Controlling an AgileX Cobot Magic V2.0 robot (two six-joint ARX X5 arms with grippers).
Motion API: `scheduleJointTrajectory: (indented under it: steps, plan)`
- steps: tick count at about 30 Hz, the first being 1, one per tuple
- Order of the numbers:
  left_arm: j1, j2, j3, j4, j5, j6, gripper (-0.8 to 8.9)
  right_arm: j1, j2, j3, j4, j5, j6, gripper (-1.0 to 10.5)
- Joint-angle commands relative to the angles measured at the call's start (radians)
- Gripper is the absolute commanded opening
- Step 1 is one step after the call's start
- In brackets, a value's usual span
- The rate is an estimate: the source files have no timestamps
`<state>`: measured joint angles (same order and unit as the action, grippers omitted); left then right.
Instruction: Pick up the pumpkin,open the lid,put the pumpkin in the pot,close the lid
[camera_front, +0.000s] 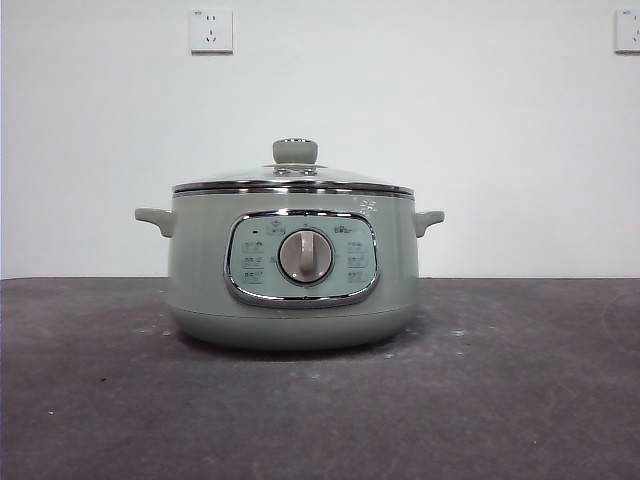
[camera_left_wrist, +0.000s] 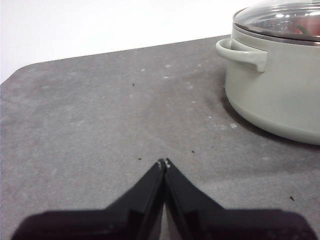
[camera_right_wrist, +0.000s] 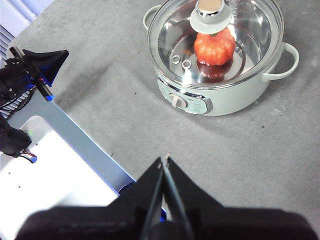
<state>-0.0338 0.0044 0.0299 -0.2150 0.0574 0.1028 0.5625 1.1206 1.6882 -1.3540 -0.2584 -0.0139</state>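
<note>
The sage-green pot (camera_front: 290, 300) stands in the middle of the table with the glass lid (camera_front: 293, 180) closed on it. In the right wrist view the orange pumpkin (camera_right_wrist: 215, 47) lies inside the pot (camera_right_wrist: 235, 95), seen through the lid (camera_right_wrist: 175, 35) under its knob (camera_right_wrist: 210, 12). My right gripper (camera_right_wrist: 164, 161) is shut and empty, high above the table and apart from the pot. My left gripper (camera_left_wrist: 163, 163) is shut and empty, low over the table by its front edge, well short of the pot (camera_left_wrist: 275, 95). No gripper shows in the front view.
The dark grey tabletop (camera_front: 500, 400) runs to a white wall with two sockets (camera_front: 211, 30). The right wrist view shows the table's edge, a white surface (camera_right_wrist: 55, 185) below it and the other arm's black tip (camera_right_wrist: 45, 65).
</note>
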Motion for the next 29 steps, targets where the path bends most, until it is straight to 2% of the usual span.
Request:
scheduleJointTrajectory:
  steps: [1,3,5,9,13,14,22,29]
  plan:
    - [0.002,-0.003,-0.010,-0.012,-0.002,-0.010,-0.02,0.002,-0.003,-0.001,-0.017,0.003,0.001,0.0]
    - [0.002,-0.003,-0.010,-0.012,-0.002,-0.010,-0.02,-0.001,-0.003,-0.001,-0.008,0.003,-0.056,0.0]
    - [0.002,-0.003,-0.010,-0.012,-0.002,-0.010,-0.01,-0.027,-0.011,-0.001,0.024,0.006,-0.072,0.0]
    - [0.002,-0.003,-0.010,-0.012,-0.002,-0.010,-0.01,-0.144,-0.091,-0.054,0.232,-0.015,-0.084,0.0]
    - [0.002,-0.003,-0.010,-0.012,-0.002,-0.010,-0.02,-0.257,-0.225,-0.229,0.450,-0.173,-0.081,0.0]
    - [0.002,-0.003,-0.010,-0.012,-0.002,-0.010,-0.02,-0.281,-0.259,-0.280,0.494,-0.187,-0.081,0.0]
    - [0.002,-0.003,-0.010,-0.012,-0.002,-0.010,-0.01,-0.452,-0.570,-0.792,0.932,-0.080,-0.092,0.0]
    - [0.002,-0.003,-0.010,-0.012,-0.002,-0.010,-0.02,-0.531,-0.809,-1.170,1.159,-0.075,-0.089,0.0]
